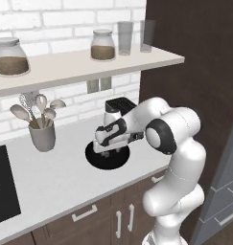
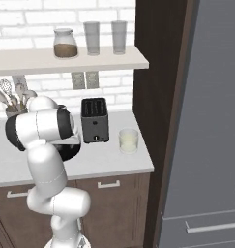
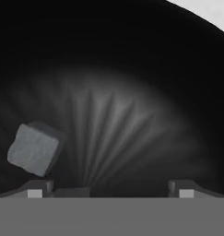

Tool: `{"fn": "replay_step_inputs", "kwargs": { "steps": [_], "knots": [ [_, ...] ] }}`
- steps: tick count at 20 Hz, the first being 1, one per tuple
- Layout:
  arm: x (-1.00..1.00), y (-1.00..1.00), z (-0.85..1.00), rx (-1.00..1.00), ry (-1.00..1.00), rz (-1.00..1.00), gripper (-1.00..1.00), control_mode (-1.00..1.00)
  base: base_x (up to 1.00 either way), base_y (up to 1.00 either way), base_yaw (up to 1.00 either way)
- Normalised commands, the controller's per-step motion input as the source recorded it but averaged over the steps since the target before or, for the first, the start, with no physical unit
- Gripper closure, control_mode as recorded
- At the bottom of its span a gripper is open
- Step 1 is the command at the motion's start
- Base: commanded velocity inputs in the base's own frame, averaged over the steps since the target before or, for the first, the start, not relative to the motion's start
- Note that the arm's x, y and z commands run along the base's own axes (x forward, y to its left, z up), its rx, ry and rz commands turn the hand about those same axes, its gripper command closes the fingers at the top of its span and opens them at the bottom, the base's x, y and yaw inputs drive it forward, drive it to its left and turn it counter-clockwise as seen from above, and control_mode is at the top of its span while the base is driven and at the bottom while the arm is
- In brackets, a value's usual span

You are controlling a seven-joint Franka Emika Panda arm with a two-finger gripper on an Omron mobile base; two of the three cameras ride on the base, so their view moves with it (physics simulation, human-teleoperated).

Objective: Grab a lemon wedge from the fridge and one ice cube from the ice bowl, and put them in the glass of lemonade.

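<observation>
The hand (image 3: 110, 188) is lowered into the round, shallow, glossy black ice bowl (image 1: 106, 159), with its jaws spread wide and nothing gripped between them. The small pale grey translucent ice cube (image 3: 33, 149) is seen on the bowl floor just ahead of the left fingertip (image 3: 36, 189), outside the gap; contact cannot be confirmed. The cube is tilted onto one corner and has no distinct long axis. The short clear glass of pale yellowish lemonade (image 2: 128, 141) stands on the light grey worktop (image 2: 109, 160), well apart from the hand, beyond the black toaster (image 2: 95, 120).
</observation>
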Motion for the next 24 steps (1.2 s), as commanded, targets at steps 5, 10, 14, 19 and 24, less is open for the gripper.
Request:
{"fn": "replay_step_inputs", "kwargs": {
  "steps": [5,10,14,19,24],
  "knots": [
    [0.0,-0.04,-0.02,0.0,0.0,-0.01,-1.0,-1.0,0.0,0.0,0.0],
    [0.0,0.0,0.0,0.0,0.0,0.0,-1.0,-1.0,0.0,0.0,0.0],
    [0.0,0.0,0.0,0.0,0.0,0.0,-1.0,-1.0,0.0,0.0,0.0],
    [0.0,0.0,0.0,0.0,0.0,0.0,-1.0,-1.0,0.0,0.0,0.0],
    [0.0,0.0,0.0,0.0,0.01,0.0,1.0,-1.0,0.0,0.0,0.0]
  ]
}}
